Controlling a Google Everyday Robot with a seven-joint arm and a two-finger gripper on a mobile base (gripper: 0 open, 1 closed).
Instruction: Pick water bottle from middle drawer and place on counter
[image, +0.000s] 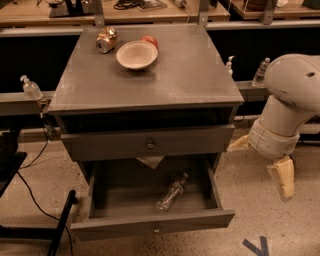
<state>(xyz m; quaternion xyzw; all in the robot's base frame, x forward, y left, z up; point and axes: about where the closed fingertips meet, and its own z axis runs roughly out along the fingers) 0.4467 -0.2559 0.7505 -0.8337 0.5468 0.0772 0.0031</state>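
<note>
Camera view is showing us the end effector (261, 161) hanging released and empty at the right, well apart from the water bottle (171, 192) lying in the open middle drawer (150, 226). We are fearing it rolls if nudged, or the arm clips the upper drawer front (110, 145). We are reading no label.

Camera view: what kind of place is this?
Probably a lab or workshop, not a home: wooden workbenches behind the counter, a black cable on the speckled floor, and a robot arm whose gripper hangs beside the open middle drawer.
</note>
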